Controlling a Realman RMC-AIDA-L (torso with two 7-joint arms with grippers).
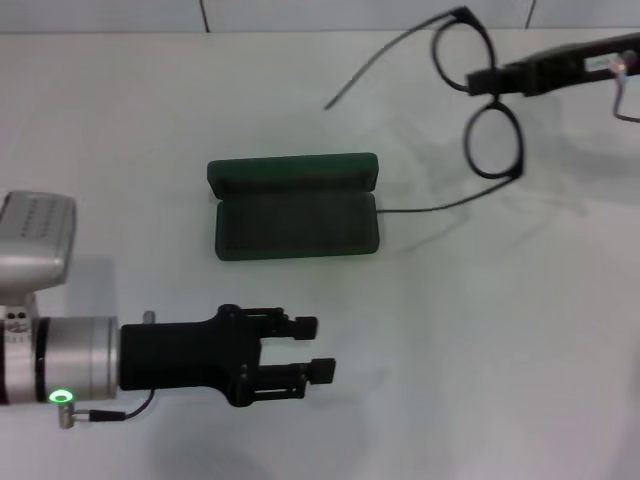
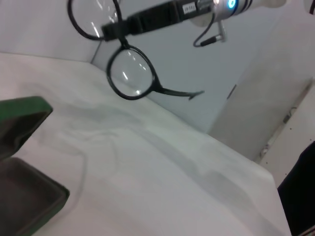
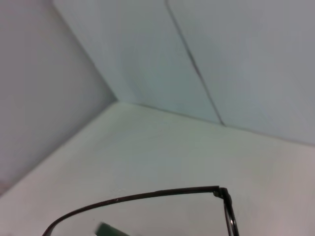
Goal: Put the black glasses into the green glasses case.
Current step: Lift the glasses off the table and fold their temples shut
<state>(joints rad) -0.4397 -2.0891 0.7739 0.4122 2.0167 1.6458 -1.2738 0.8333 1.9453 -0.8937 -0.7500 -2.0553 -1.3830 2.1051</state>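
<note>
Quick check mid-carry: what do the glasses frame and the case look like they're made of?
The black glasses, pinched at the bridge by the right gripper: thin glossy black frame, likely plastic, clear lenses. The green glasses case: matte dark green shell, seemingly rigid, with dark felt-like lining.

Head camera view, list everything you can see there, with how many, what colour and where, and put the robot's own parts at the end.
black glasses: one pair, thin black frame with clear lenses, held up off the table at the far right, temple arms unfolded and reaching toward the case.
green glasses case: one, dark green with dark lining, lying open on the middle of the table, lid on the far side.
table: one, white, under everything.
right gripper: one, black, at the far right, shut on the bridge of the glasses.
left gripper: one, black on a silver wrist, near left, open, holding nothing, short of the case.
</note>
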